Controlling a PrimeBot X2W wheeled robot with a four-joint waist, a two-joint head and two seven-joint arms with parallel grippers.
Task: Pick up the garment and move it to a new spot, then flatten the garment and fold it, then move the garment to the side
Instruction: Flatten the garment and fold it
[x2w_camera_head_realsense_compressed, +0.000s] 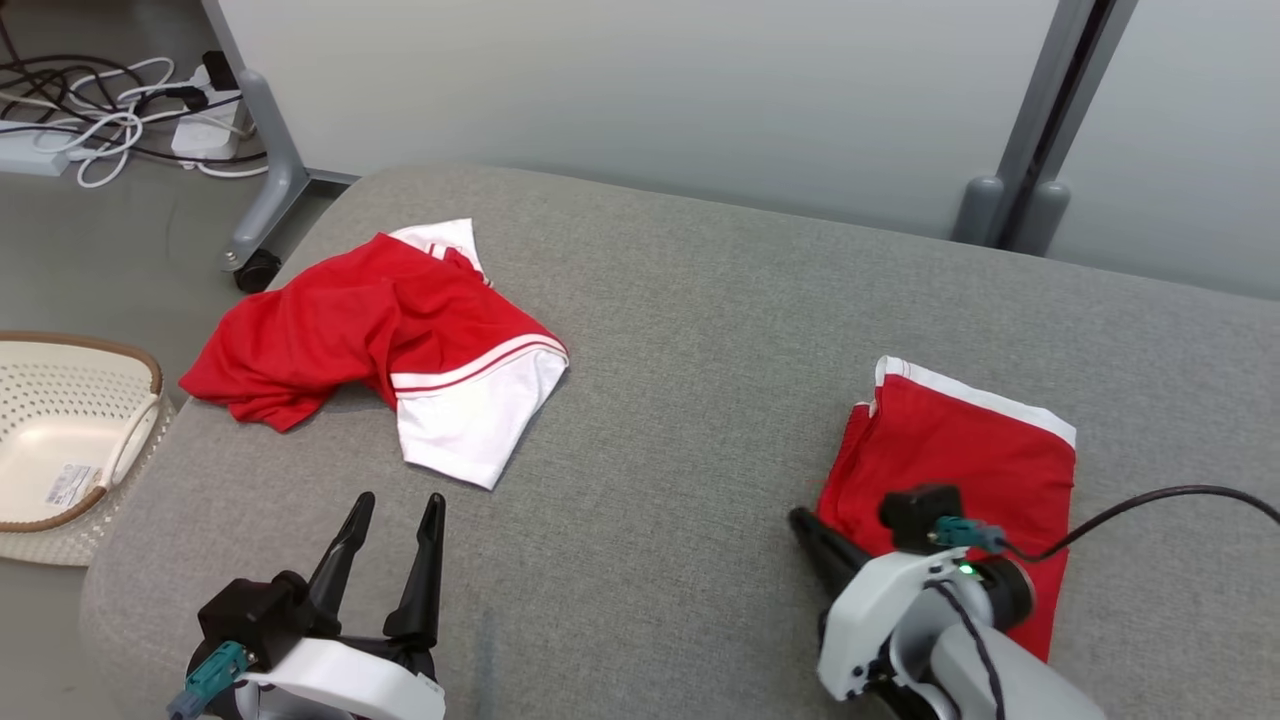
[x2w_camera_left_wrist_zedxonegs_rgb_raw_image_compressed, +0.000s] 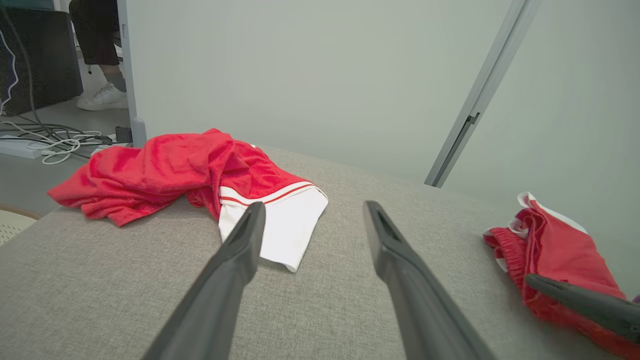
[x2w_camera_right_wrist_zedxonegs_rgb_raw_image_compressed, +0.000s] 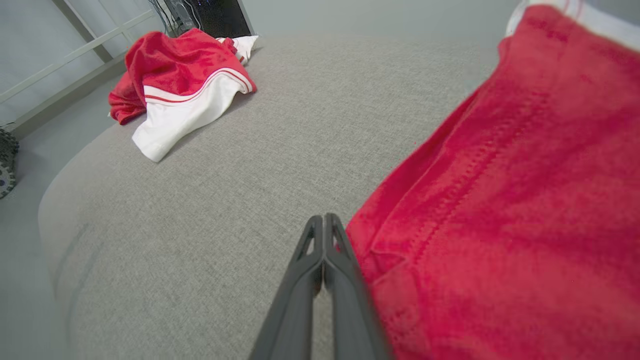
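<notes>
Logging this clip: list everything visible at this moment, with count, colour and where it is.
crumpled garment: 1, red and white, far left of cushion
folded garment: 1, red, white band, near right
cushion: 1, grey, under both garments
basket: 1, cream, floor at left
cables: several, white and black, floor far left
frame leg: 1, grey, behind cushion's left
shoe: 1, white, worn by a person, far floor
left gripper: 1, dark fingers open, near left
right gripper: 1, dark fingers shut, beside folded garment

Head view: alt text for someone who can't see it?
A crumpled red-and-white garment lies far left on the grey fabric-covered table; a folded red garment with white trim lies near right. The right tool is shut at the folded one's edge; the left tool open, empty.
</notes>
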